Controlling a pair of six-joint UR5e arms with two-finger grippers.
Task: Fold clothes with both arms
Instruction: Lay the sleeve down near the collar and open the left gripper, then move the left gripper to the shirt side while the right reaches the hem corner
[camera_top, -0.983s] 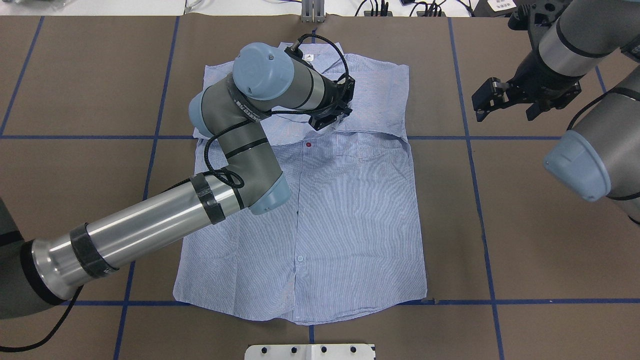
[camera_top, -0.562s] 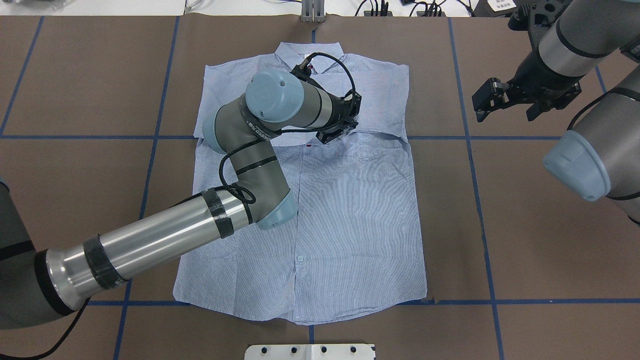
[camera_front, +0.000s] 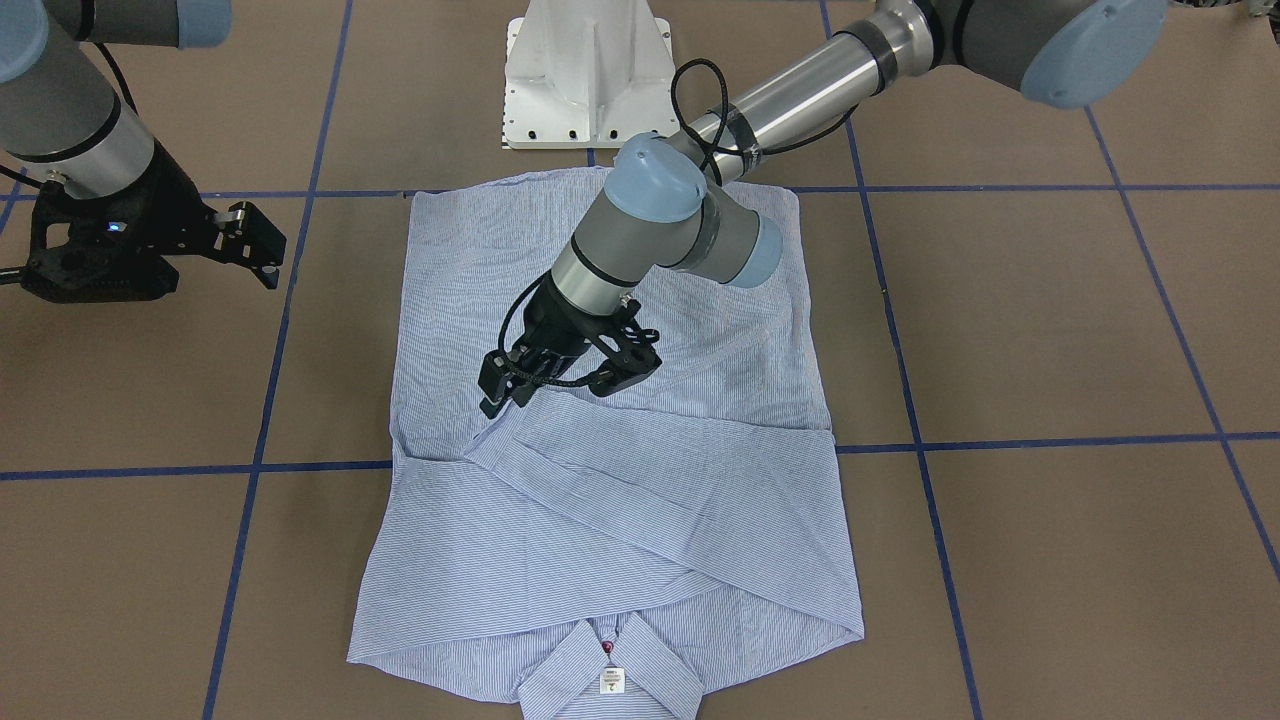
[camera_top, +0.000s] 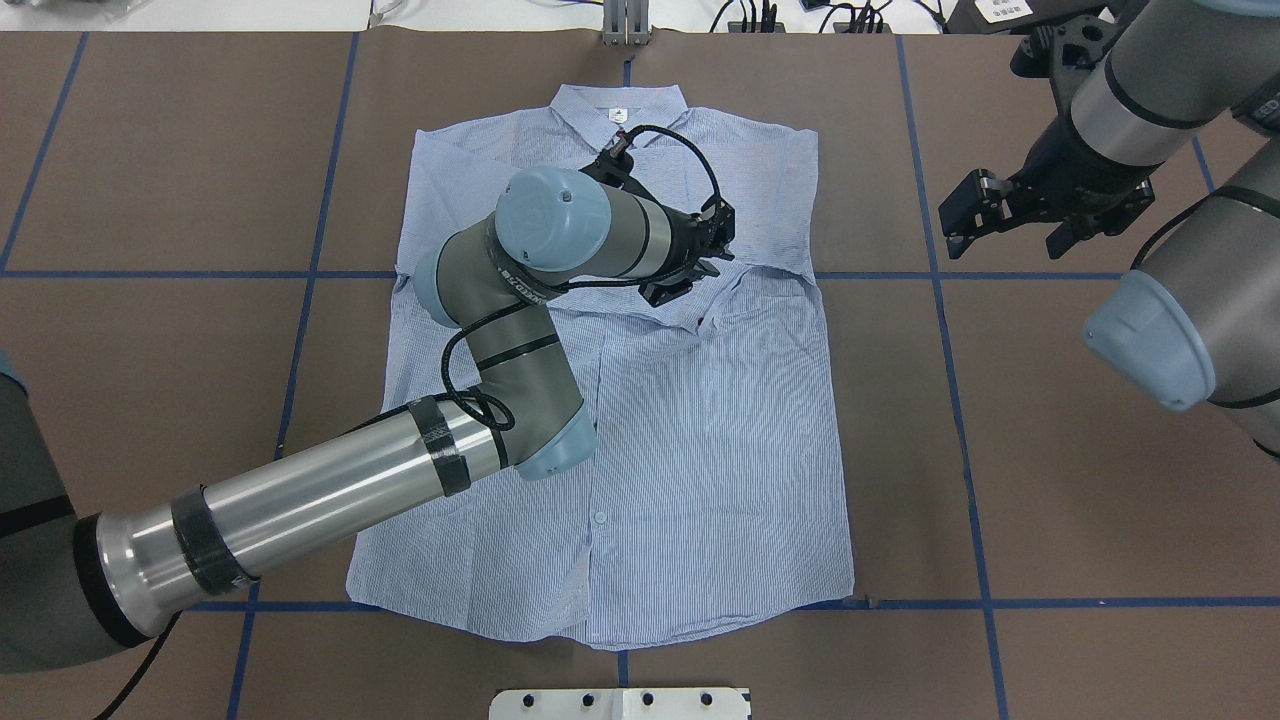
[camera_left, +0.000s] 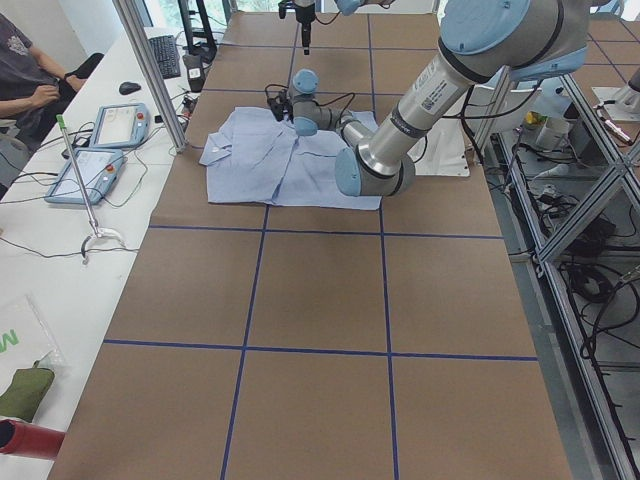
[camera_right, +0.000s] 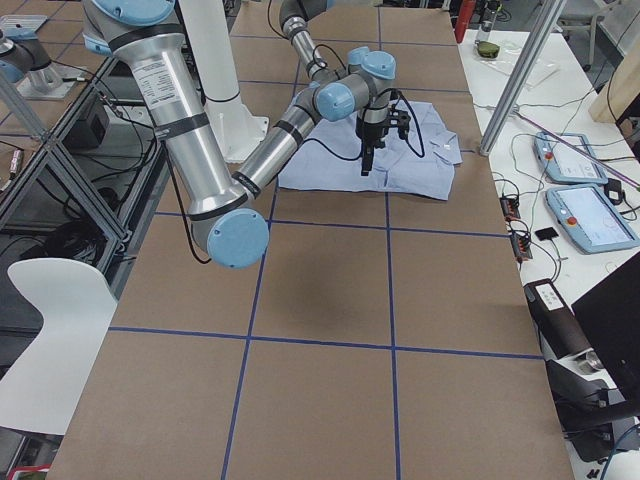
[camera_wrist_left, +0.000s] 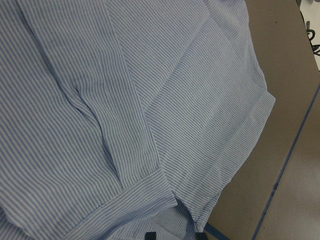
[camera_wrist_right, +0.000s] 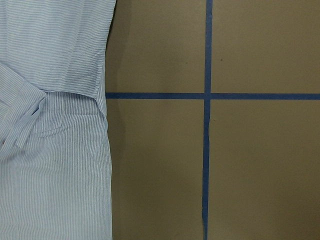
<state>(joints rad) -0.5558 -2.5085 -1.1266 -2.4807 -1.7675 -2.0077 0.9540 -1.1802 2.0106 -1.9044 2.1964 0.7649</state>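
Note:
The light blue striped shirt (camera_top: 700, 450) lies flat, front up, on the brown table, its collar (camera_top: 618, 105) at the far side. Both sleeves are folded across the chest (camera_front: 640, 500). My left gripper (camera_top: 690, 280) is low over the chest, at the end of a folded sleeve. Its fingers look spread in the front-facing view, where the left gripper (camera_front: 560, 390) reaches the cuff. The left wrist view shows the cuff (camera_wrist_left: 145, 192) just ahead of the fingertips. My right gripper (camera_top: 1010, 225) hangs open, holding nothing, above bare table to the shirt's right.
Blue tape lines (camera_top: 940, 275) grid the table. The white pedestal base (camera_front: 585, 70) stands at the robot's edge. Past the far edge are cables (camera_top: 760, 15). A seated person (camera_left: 30, 70) and two tablets (camera_left: 120, 125) are at a side desk.
My left gripper has moved toward the robot and to the right over the chest. The sleeve edge under it is now rumpled. The right gripper has shifted only slightly.

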